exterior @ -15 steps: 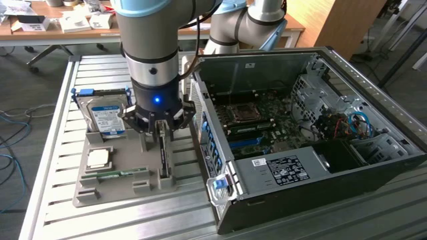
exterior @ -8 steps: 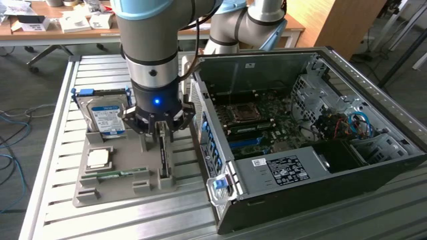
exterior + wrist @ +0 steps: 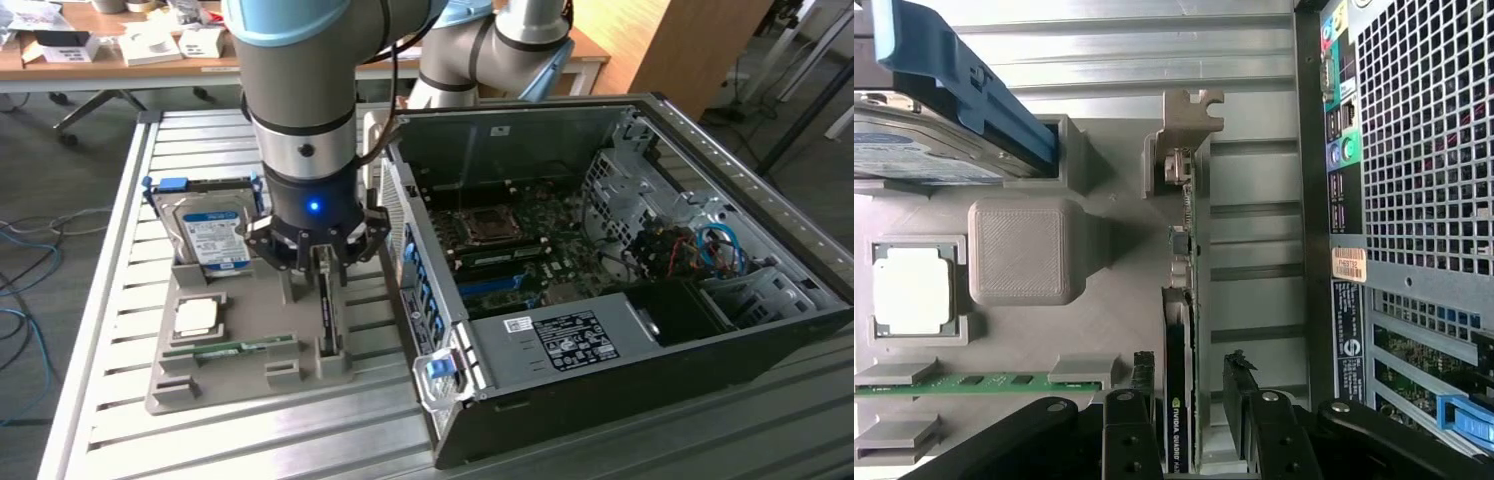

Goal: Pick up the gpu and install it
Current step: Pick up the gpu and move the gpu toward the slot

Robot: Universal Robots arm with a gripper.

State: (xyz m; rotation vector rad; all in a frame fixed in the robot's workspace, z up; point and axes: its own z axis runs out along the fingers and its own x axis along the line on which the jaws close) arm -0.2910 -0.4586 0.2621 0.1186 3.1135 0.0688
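Observation:
The gpu (image 3: pixel 1180 340) is a thin dark card standing on edge in a slot of the grey holder (image 3: pixel 1104 300). A metal bracket (image 3: pixel 1189 125) caps its far end. My gripper (image 3: pixel 1191 378) is open and straddles the card's near end, one finger (image 3: pixel 1144 375) on each side with a small gap to the card. In the exterior view the gripper (image 3: pixel 322 262) hangs straight down over the gpu (image 3: pixel 327 315), which rests in the holder (image 3: pixel 200 390). The open computer case (image 3: pixel 747 200) lies to the exterior view's right, with its motherboard (image 3: pixel 521 250) exposed.
On the same holder stand a blue-labelled hard drive (image 3: pixel 214 235), a square processor (image 3: pixel 198 318) and a green memory stick (image 3: pixel 240 348). The case's perforated rear panel (image 3: pixel 1424 130) is close beside the gpu. Everything rests on a slatted metal table (image 3: pixel 120 200).

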